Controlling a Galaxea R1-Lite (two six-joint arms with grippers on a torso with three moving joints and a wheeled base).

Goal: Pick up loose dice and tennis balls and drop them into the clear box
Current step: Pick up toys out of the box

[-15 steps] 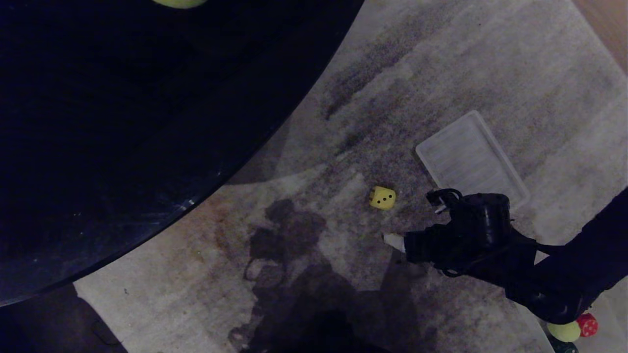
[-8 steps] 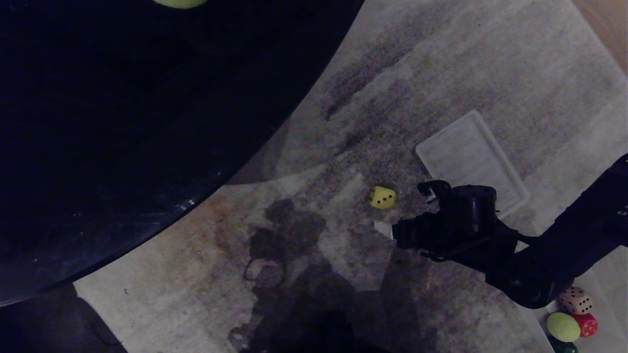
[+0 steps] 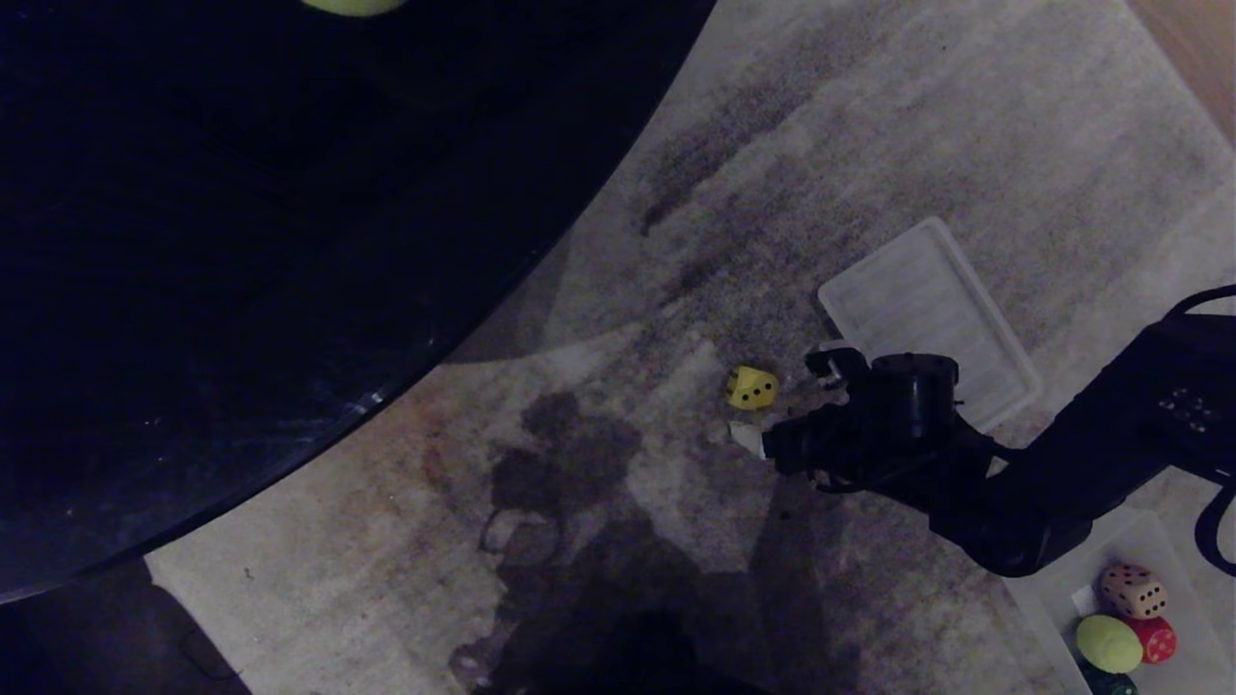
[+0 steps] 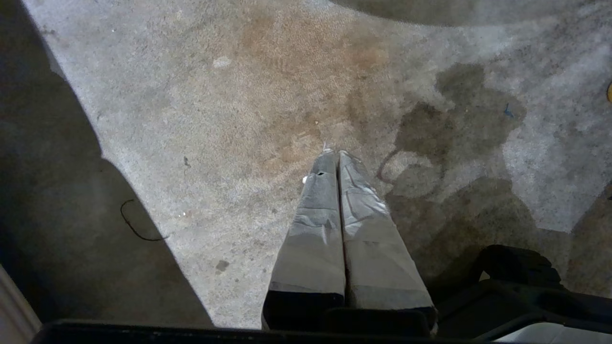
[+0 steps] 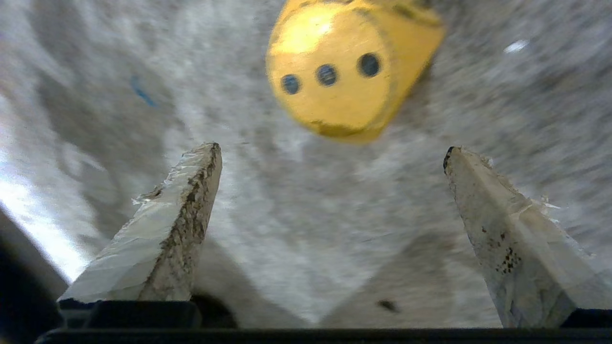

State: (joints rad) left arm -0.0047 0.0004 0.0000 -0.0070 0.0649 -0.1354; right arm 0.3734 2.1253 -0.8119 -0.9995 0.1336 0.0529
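Yellow die [image 3: 752,388] lies on carpet [image 3: 869,145], just ahead of right gripper [image 5: 330,153]; jaws wide apart, empty. Left gripper [image 4: 333,155] pressed closed, empty.

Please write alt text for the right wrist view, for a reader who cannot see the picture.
The right gripper is open, its two worn pale fingers spread wide above grey carpet. Just beyond the fingertips lies a yellow die, not touched, showing a face with three dark pips.
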